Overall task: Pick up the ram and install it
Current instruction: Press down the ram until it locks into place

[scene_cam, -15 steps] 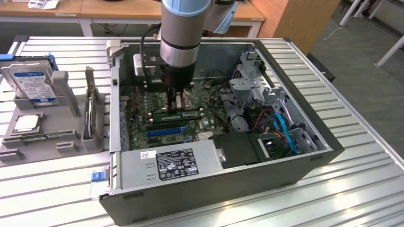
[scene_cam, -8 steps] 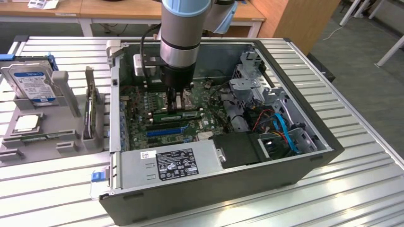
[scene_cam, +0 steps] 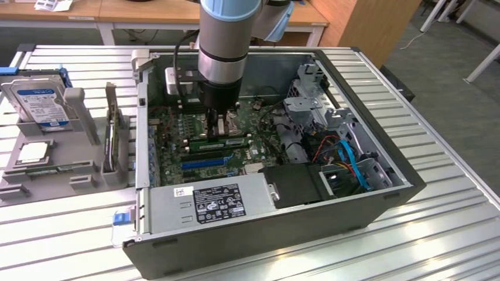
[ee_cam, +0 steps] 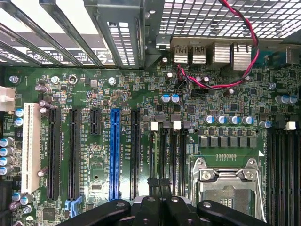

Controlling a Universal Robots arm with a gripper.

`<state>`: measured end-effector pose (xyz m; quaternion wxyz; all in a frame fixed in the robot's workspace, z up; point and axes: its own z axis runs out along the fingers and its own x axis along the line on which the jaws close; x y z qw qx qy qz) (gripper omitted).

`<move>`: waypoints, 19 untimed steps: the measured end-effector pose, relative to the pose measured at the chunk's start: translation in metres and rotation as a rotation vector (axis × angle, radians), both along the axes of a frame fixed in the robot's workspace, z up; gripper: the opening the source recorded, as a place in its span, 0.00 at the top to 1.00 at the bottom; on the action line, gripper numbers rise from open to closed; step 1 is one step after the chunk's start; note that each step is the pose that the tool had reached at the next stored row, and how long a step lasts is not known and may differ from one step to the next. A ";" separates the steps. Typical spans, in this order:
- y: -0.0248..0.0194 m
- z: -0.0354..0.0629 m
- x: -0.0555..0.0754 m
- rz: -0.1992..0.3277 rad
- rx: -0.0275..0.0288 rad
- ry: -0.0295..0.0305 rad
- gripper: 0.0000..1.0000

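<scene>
The computer case [scene_cam: 343,193] lies open on the slatted metal table [scene_cam: 437,246], with the motherboard [scene_cam: 211,146] facing up. The arm reaches straight down into the case. The gripper [scene_cam: 221,122] sits low over the board, jaws closed together.

The ram [scene_cam: 220,142] lies flat-edged in 1 of the memory slots directly under the gripper, beside the processor socket [ee_cam: 229,186]. Whether the stick is fully seated cannot be told.

A fixture [scene_cam: 55,158] at the exterior view's left holds the hard drive [scene_cam: 35,99].

Risk, as a judgement: if the stick is offset from its slot, downward force could bend it or strain the board. Uneven pressure could leave 1 end unlatched.
</scene>
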<state>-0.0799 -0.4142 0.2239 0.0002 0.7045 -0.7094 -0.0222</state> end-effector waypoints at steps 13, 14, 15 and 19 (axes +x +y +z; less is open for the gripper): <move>0.0000 -0.0011 0.000 0.000 0.0001 0.0000 0.90; 0.0000 -0.0013 0.000 0.000 0.0001 0.0000 0.90; 0.0000 -0.0013 0.000 0.000 0.0001 0.0000 0.90; 0.0000 -0.0013 0.000 0.000 0.0001 -0.0001 0.90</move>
